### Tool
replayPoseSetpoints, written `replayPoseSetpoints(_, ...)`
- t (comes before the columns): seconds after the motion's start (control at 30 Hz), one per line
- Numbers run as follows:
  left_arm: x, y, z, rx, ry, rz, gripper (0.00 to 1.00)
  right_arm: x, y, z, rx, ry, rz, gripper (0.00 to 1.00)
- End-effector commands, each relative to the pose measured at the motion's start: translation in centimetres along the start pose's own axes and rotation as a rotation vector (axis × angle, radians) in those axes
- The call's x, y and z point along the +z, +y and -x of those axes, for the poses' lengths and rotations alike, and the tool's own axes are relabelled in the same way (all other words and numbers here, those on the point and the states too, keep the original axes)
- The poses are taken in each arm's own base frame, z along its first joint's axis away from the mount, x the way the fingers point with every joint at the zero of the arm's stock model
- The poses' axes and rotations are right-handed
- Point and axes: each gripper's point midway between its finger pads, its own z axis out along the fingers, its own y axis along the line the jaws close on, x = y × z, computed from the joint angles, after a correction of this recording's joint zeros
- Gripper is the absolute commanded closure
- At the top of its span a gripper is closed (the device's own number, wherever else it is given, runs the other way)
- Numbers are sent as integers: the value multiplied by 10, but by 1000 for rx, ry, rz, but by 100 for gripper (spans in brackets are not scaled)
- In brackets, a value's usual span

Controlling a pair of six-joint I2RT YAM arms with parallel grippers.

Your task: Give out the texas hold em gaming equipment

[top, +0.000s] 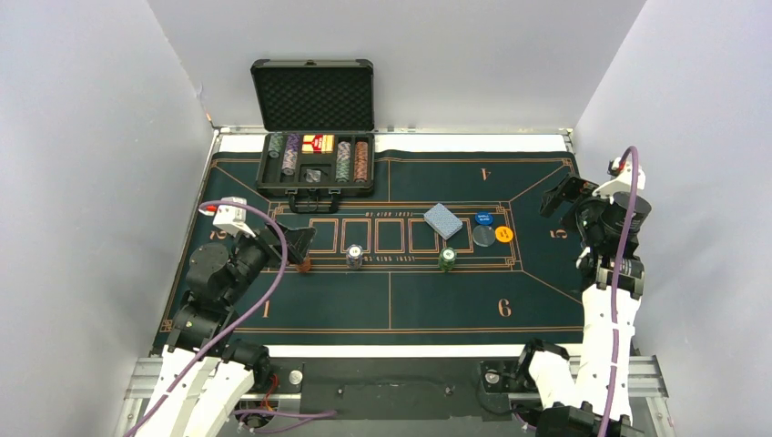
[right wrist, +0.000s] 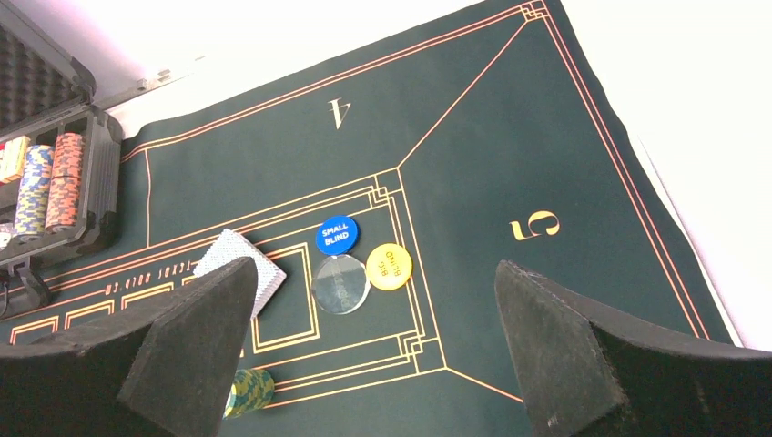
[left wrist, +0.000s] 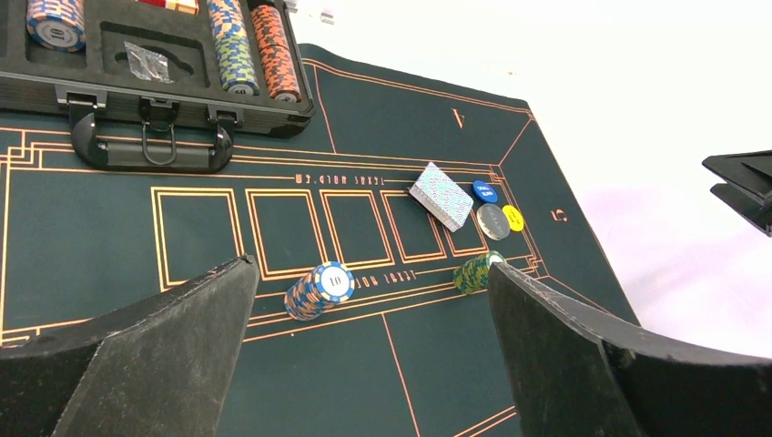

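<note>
Grippers: we see the left gripper (top: 297, 242) and the right gripper (top: 560, 197) both spread wide, with nothing between the jaws of either.
Chips on the mat: a red-brown stack (top: 304, 265) sits just beside the left gripper's tip. A blue-white stack (left wrist: 319, 289) and a green stack (left wrist: 477, 271) stand further along the same printed band. More chips lie in rows in the black case (top: 314, 187).
Cards and buttons: the deck (top: 443, 220) lies askew over a card box outline. The blue disc (right wrist: 336, 236), clear disc (right wrist: 340, 284) and orange disc (right wrist: 389, 266) cluster just right of it, the clear one touching both others.
Nearest hazard: we judge the red-brown stack most exposed. It is hidden from the left wrist camera, so a careless sweep of that arm could scatter it.
Chip stacks: the blue-white and green stacks stand upright. A squeeze on them may shear the chips apart instead of lifting them together.
Flat discs: we expect these to be hard to pinch off the felt. Closing on one could drag its neighbours, and the clear one is easy to misjudge.
Deck: gripped off-centre, the cards may fan out or slide.
Arms: both work toward the middle, so we would watch for crossing paths.
</note>
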Motion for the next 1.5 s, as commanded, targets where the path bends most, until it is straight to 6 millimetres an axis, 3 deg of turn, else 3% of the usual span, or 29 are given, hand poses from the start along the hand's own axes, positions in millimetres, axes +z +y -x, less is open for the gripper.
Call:
replayPoseSetpoints(0.0, 0, -17, 22, 59, -64, -66, 2, 1, 8, 9, -60, -35, 51, 0)
replayPoseSetpoints(0.23, 17, -12, 5, 77, 20, -73, 2, 5, 47, -14, -242, 49, 307, 0)
replayPoseSetpoints(0.37, 28, -11, 0, 85, 72, -88, 2, 0, 78, -49, -523, 176, 487, 0)
replayPoseSetpoints(0.4, 30, -10, 0, 87, 79, -88, 2, 1, 76, -65, -593, 244, 516, 0)
replayPoseSetpoints(0.43, 35, -6, -3, 92, 96, -80, 2, 1, 84, -68, -626, 264, 544, 0)
replayPoseSetpoints(0.67, 51, 23, -19, 126, 141, -43, 2, 38, 61, -94, -750, 462, 453, 0)
replayPoseSetpoints(0.87, 51, 27, -17, 140, 133, -28, 2, 67, 58, -115, -660, 591, 415, 3)
replayPoseSetpoints(1.23, 52, 31, -16, 124, 131, -27, 2, 109, 64, -155, -698, 748, 381, 7)
replayPoseSetpoints(1.47, 54, 35, -18, 114, 141, -17, 2, 131, 55, -184, -716, 837, 313, 11)
